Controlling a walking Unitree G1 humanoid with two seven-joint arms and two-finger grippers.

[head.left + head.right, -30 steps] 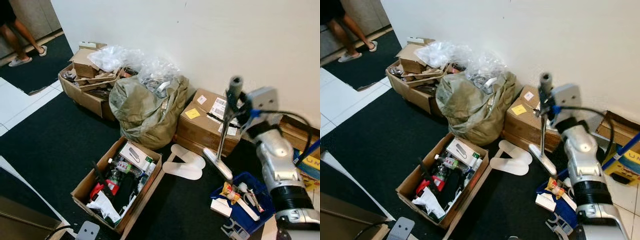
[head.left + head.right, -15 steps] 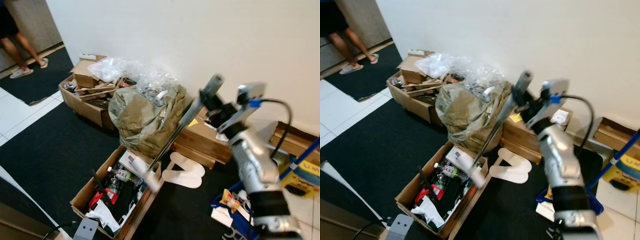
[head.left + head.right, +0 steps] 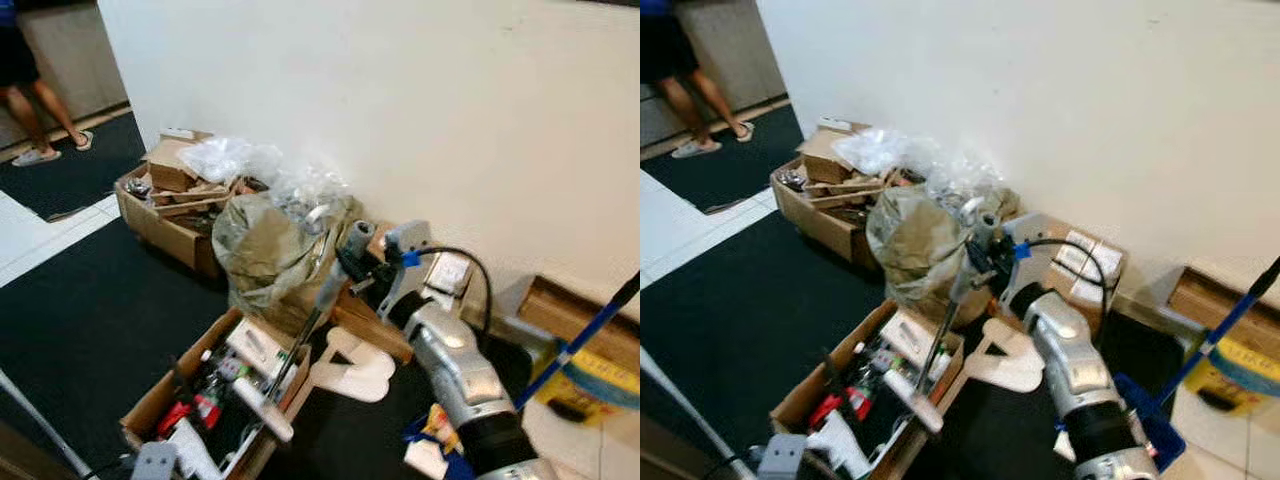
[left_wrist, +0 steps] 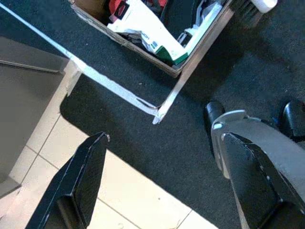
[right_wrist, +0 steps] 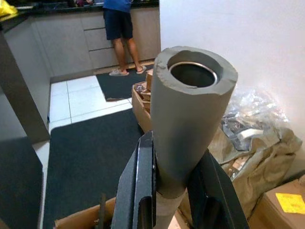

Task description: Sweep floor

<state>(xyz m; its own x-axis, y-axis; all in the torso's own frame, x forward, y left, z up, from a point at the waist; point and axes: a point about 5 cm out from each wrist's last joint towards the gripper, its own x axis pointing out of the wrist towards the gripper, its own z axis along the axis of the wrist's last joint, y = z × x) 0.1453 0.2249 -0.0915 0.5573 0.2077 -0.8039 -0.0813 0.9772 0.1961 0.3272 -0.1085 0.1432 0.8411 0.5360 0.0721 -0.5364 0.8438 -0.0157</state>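
right gripper: pinching the grey foam handle of the broom, its two black fingers pressed against either side of the tube near its open top end.
broom: tilted, the handle slanting from the right gripper down toward the robot's left; its pale head hangs over the near right corner of the open cardboard box. Whether the head touches the box rim, I cannot tell.
left gripper: spread wide and holding nothing, low over the dark carpet where it meets the pale floor tiles, just beside a corner of the open cardboard box.
open cardboard box: on the carpet, crowded with bottles and packets.
olive sack: slumped against the wall beyond the box, clear plastic bunched on top of it.
closed carton: at the wall, behind the right arm.
white slippers: flat on the carpet between the box and the closed carton.
blue pole: leaning at the right edge of the floor.
person: standing at the far left, legs in view.
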